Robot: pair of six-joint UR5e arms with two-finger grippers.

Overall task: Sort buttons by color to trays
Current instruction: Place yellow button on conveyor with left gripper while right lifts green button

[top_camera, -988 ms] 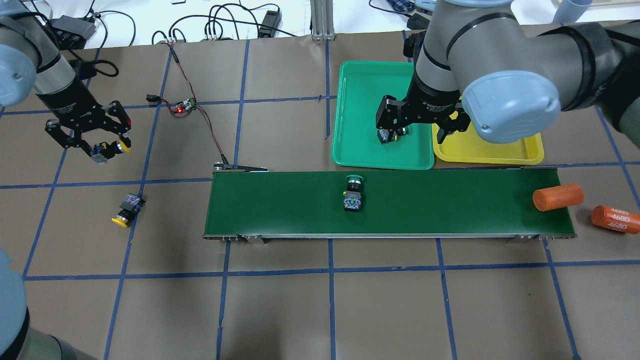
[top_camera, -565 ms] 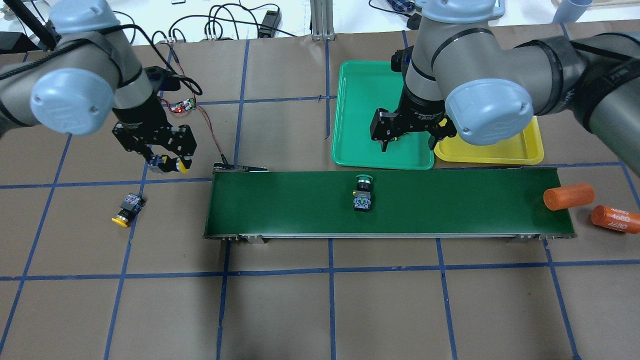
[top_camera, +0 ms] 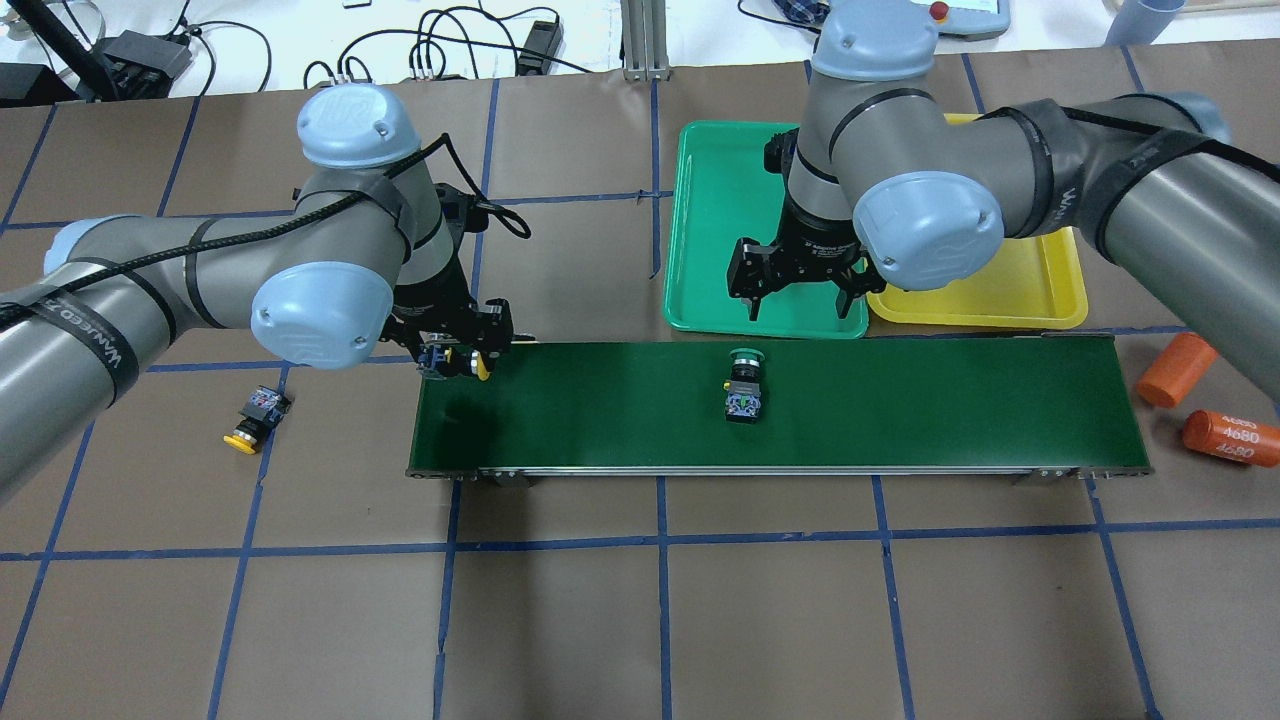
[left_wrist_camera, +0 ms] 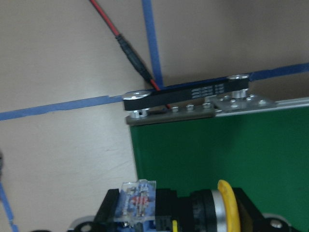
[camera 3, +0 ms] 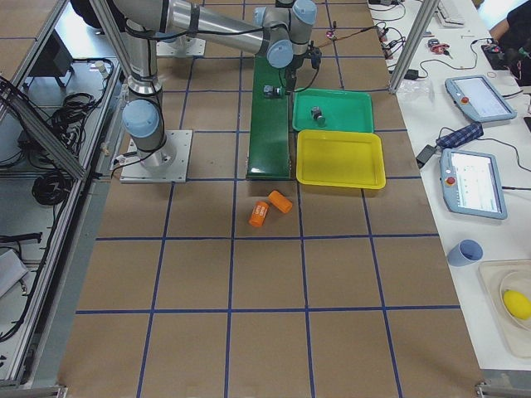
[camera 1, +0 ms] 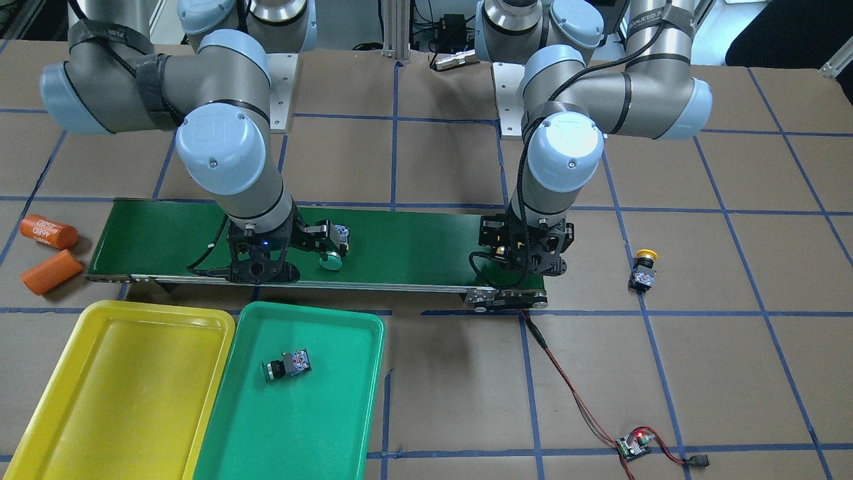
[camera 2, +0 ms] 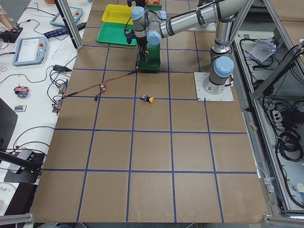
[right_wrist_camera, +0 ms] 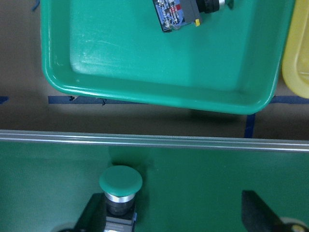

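My left gripper [top_camera: 455, 360] is shut on a yellow-capped button [left_wrist_camera: 223, 207] over the left end of the conveyor belt [top_camera: 900, 410]. My right gripper [top_camera: 802, 308] hangs open and empty over the belt beside the green tray [top_camera: 710, 200]. A green-capped button [top_camera: 744, 385] stands on the belt just below it, between the spread fingers [right_wrist_camera: 258, 215] in the right wrist view. Another green button [camera 1: 286, 365] lies in the green tray. A second yellow button [top_camera: 252, 417] lies on the table left of the belt. The yellow tray [top_camera: 1040, 290] holds nothing that I can see.
Two orange cylinders [top_camera: 1176, 369] [top_camera: 1232, 437] lie off the belt's right end. A small circuit board [camera 1: 633, 445] with a red light and its wire run to the belt's left end. Cables lie along the far table edge.
My left arm carried the yellow button right to the belt's left end. My right gripper stayed open and came down. The belt's button and cylinder moved right.
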